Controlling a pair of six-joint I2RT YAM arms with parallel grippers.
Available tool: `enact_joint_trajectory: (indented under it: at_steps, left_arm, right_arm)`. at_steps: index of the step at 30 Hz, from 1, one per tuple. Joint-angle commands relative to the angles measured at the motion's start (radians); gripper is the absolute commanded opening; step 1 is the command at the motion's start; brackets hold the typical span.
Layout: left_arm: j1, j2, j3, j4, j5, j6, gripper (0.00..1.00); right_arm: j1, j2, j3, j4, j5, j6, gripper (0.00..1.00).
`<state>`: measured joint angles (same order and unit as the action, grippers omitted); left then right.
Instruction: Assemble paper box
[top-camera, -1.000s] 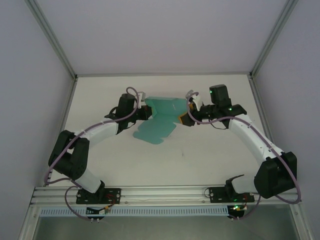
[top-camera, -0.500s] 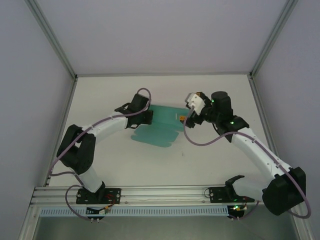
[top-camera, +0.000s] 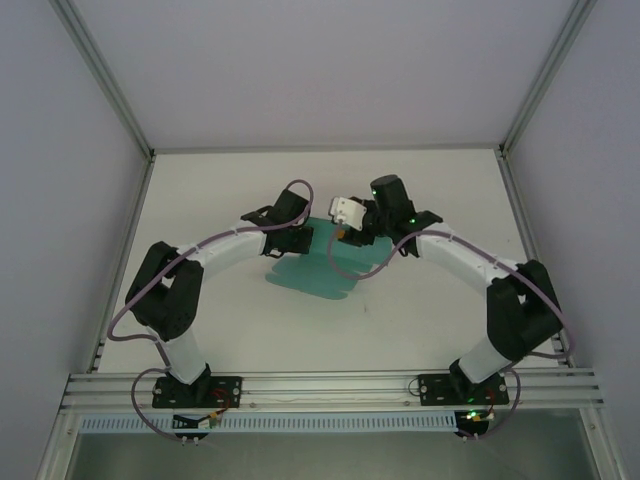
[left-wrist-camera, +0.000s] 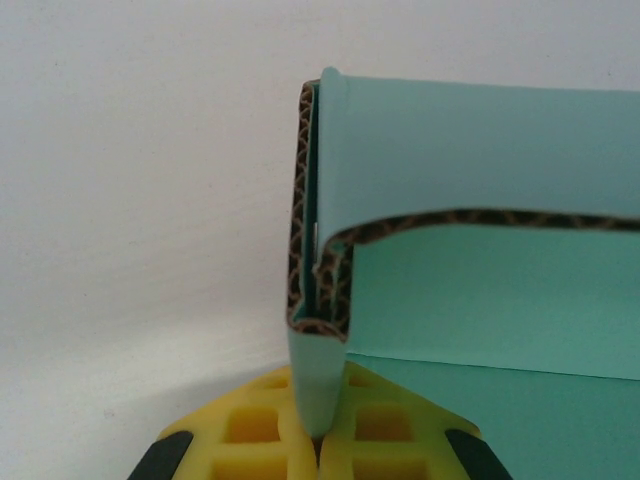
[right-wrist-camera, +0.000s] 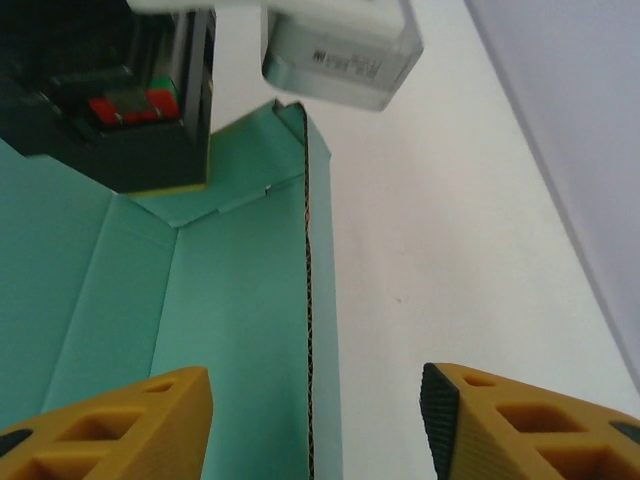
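A: Where is the paper box (top-camera: 315, 268), and why is it held that way?

B: It lies part-folded on the table (top-camera: 440, 310), one side wall turned up. The left gripper (top-camera: 304, 228) sits at the box's far-left corner. In the left wrist view, that gripper (left-wrist-camera: 320, 440) has its yellow pads pressed together on the doubled-over card of the box (left-wrist-camera: 480, 150). I judge it is pinning the fold so the wall stands while the other arm works.

A: And the right one?

B: The right gripper (top-camera: 343, 235) hangs over the box's far edge, just right of the pinched corner. From its own camera, the right gripper (right-wrist-camera: 315, 420) has its jaws parted, with nothing in them. The thin upright edge of the box (right-wrist-camera: 230, 330) runs between them, with a gap on either side. It looks lined up to take that wall, though I cannot tell whether either pad touches the card.

A: What has changed from a second ago?

B: Then the right gripper was off the box's right side, at a raised flap. It has since swung in over the box's far middle. The left gripper has also come down, staying clamped, and the raised flap now looks lower
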<state>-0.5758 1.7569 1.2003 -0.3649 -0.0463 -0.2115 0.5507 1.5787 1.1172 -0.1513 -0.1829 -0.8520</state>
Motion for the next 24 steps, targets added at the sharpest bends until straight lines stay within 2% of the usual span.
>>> enact_joint_trajectory:
  at_steps: [1, 2, 7, 11, 12, 14, 16, 21, 24]
  left_arm:
    - [-0.007, -0.006, 0.016, -0.011, 0.002, 0.012, 0.0]
    - [-0.008, -0.005, 0.017, -0.007, 0.003, 0.013, 0.0]
    - [-0.01, -0.005, 0.002, 0.019, 0.016, 0.008, 0.0]
    - [-0.01, 0.008, -0.014, 0.018, -0.01, -0.011, 0.0]
    - [-0.008, 0.012, -0.021, 0.017, -0.017, -0.013, 0.0]
    - [-0.007, 0.02, -0.037, 0.021, -0.026, -0.018, 0.11]
    - [-0.003, 0.023, -0.048, 0.024, -0.031, -0.028, 0.16]
    - [0.01, 0.004, -0.075, 0.047, -0.057, -0.047, 0.24]
    - [0.026, -0.004, -0.103, 0.077, -0.019, -0.041, 0.31]
  right_arm:
    - [0.011, 0.036, 0.04, -0.004, 0.02, -0.027, 0.47]
    - [0.014, 0.05, 0.046, 0.002, 0.035, -0.031, 0.45]
    - [0.042, 0.11, 0.061, 0.025, 0.134, -0.075, 0.14]
    - [0.057, 0.116, 0.039, 0.034, 0.159, -0.097, 0.0]
    - [0.059, 0.111, 0.02, 0.056, 0.161, -0.104, 0.0]
    - [0.064, 0.1, -0.02, 0.108, 0.173, -0.122, 0.0]
    - [0.069, 0.088, -0.041, 0.129, 0.179, -0.133, 0.0]
    - [0.072, 0.06, -0.058, 0.109, 0.149, -0.128, 0.0]
    - [0.074, 0.055, -0.069, 0.105, 0.136, -0.13, 0.0]
